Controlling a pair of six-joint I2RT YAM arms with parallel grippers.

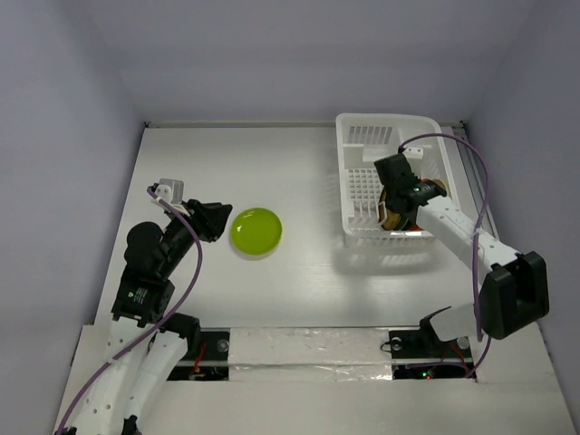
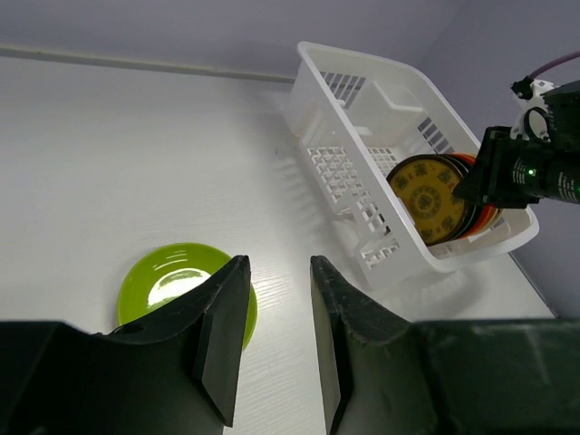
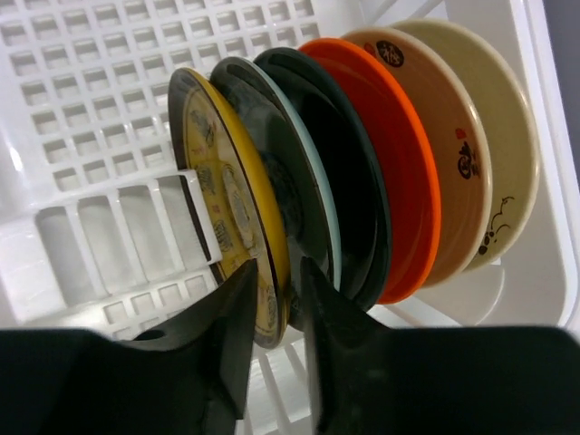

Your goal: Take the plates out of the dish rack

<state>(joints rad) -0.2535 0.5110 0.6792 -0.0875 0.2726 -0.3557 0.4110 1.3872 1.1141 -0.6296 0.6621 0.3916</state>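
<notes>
The left hand (image 2: 277, 269) hangs over the white table (image 1: 290, 172), fingers apart and empty, just above the lime-green round plate (image 1: 256, 231) lying flat there. Farther right, in the white plastic slotted dish rack (image 1: 361, 154), a row stands on edge: a yellow patterned plate (image 3: 227, 181), dark plates (image 3: 349, 154), an orange-red plate (image 3: 403, 172) and cream plates (image 3: 458, 136). The right hand (image 3: 276, 272) straddles the yellow patterned plate's rim; whether it pinches I cannot tell.

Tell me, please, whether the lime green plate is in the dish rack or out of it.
Out: the lime green plate lies flat on the table, apart from the dish rack and to its left.
</notes>
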